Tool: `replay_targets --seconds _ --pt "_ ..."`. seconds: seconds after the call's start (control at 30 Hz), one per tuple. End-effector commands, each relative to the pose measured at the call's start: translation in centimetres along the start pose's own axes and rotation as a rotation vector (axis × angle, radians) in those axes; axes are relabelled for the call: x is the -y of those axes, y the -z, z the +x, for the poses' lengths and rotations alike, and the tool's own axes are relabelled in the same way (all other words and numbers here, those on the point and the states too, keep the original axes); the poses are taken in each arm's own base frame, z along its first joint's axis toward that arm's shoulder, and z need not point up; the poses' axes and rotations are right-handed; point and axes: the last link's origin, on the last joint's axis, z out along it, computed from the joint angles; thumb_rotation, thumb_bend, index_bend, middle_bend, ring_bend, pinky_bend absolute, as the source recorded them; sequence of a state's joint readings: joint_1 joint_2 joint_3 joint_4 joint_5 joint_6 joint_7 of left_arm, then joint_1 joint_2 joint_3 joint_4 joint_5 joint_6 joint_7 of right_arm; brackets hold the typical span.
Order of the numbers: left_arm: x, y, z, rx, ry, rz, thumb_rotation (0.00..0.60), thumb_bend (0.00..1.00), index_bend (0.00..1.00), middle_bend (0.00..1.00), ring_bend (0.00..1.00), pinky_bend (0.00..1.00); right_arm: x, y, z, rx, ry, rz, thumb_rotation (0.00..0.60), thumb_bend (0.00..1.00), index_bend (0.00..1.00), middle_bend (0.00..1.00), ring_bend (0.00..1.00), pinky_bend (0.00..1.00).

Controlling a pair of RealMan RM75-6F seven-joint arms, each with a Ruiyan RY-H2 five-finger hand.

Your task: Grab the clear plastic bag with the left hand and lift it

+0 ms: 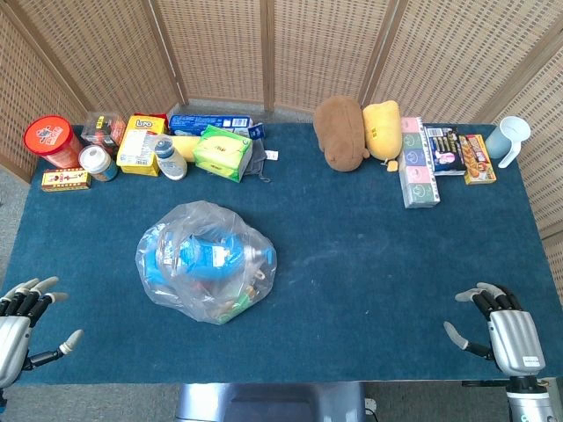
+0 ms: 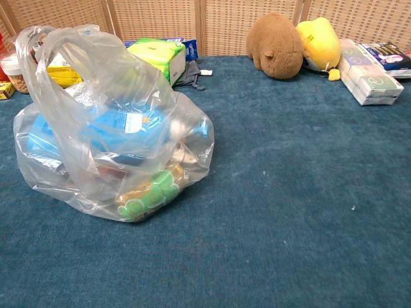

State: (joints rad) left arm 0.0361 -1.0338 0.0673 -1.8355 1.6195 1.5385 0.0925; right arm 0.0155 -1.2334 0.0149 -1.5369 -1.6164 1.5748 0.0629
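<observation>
Risk lies in our left hand (image 1: 22,321), fingers spread and empty, well apart from the clear plastic bag (image 1: 205,261) mid-table: grabbing loose film, not its handles (image 2: 61,45), may let it slip.

Clear plastic bag (image 1: 205,261) shows blue packs w/ green & yellow bits inside, on a dark blue-teal table (image 1: 369,264). Behind the bag: red tub (image 1: 53,141), yellow box (image 1: 142,143), lime-green pack (image 1: 223,152). Further right of those, brown plush (image 1: 341,131) & yellow plush (image 1: 383,130); woven tan lattice screen (image 1: 220,48) at back.
</observation>
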Motion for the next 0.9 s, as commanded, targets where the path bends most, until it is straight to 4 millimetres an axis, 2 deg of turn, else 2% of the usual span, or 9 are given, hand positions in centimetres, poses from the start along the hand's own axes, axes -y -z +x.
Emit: replay_targets --seconds 0.03,0.23,0.7,0.83,0.9 --pt "-0.10 -0.16 -0.14 0.004 0.000 -0.001 0.072 0.21 0.28 0.17 0.11 0.11 -0.03 -0.06 -0.01 0.001 0.003 -0.001 0.117 0.33 0.38 0.39 0.25 0.18" --pt "0.02 -0.24 -0.63 0.021 0.011 0.004 0.072 0.21 0.28 0.17 0.11 0.11 0.08 -0.13 -0.06 0.006 0.010 0.001 0.119 0.33 0.38 0.39 0.25 0.18" --pt "0.52 -0.18 0.00 0.013 0.027 0.002 0.070 0.21 0.28 0.17 0.11 0.11 0.48 0.16 0.16 -0.003 0.008 0.007 0.118 0.33 0.38 0.39 0.25 0.18" --pt "0.66 -0.33 -0.02 0.025 0.072 -0.001 0.071 0.21 0.29 0.17 0.11 0.11 0.62 0.11 0.20 -0.003 0.010 0.012 0.118 0.33 0.38 0.39 0.25 0.18" --pt "0.42 -0.77 -0.16 0.059 0.157 -0.021 0.070 0.21 0.29 0.17 0.11 0.11 0.68 0.02 0.25 -0.003 0.012 0.014 0.118 0.33 0.38 0.39 0.25 0.18"
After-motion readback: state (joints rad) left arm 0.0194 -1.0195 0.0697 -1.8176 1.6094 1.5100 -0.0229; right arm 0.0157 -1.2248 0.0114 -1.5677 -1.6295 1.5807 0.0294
